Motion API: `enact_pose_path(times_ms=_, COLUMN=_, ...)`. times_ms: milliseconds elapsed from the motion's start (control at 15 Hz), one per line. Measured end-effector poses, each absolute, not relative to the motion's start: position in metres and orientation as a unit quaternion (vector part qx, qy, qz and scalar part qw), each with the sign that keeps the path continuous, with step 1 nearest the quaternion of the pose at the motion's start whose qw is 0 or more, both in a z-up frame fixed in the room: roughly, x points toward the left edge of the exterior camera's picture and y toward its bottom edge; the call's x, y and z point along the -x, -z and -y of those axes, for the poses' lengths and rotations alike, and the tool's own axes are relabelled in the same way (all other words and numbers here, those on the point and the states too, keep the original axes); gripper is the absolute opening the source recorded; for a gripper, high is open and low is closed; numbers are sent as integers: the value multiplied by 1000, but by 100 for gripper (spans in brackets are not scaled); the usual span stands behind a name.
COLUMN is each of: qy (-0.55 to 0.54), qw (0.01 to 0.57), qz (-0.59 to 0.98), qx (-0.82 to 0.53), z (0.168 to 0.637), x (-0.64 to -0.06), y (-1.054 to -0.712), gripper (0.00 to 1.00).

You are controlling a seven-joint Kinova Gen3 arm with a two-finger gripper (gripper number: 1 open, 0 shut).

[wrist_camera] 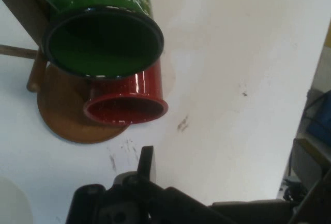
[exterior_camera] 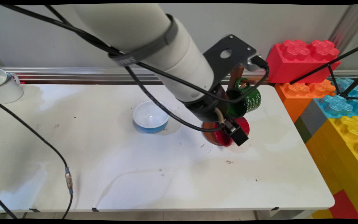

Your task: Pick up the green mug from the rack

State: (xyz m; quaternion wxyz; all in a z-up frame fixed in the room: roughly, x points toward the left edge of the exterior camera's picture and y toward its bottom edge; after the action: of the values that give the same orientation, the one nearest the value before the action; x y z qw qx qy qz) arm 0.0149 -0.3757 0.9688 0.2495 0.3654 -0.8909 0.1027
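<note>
Main view: gripper (exterior_camera: 236, 132) low beside a wooden mug stand (exterior_camera: 208, 127), green mug (exterior_camera: 244, 101) hung above red mug (exterior_camera: 225, 133), blue bowl (exterior_camera: 151, 117) apart to the left. Hand view: both mugs mouth-outward on pegs, handles hooked to hang; finger opening impossible to tell.

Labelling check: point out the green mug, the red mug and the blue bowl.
green mug (wrist_camera: 101, 45): hand view, on the dark inside of its open mouth.
red mug (wrist_camera: 147, 87): hand view, on its glossy side just behind the rim.
blue bowl (exterior_camera: 150, 115): main view, on its white inside.
</note>
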Motion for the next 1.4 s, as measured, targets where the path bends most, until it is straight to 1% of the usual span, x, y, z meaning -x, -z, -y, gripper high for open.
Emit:
enact_pose_path(times_ms=267, qy=-112, qw=243, qz=881, qx=-390, z=385, x=-2, y=-959, gripper=100)
enact_pose_path(times_ms=467, qy=-118, qw=249, qz=871, qx=-407, z=394, x=5, y=-951, gripper=100)
enact_pose_path(times_ms=1400, qy=-141, qw=335, qz=833, qx=-416, z=429, x=15, y=-918, gripper=100)
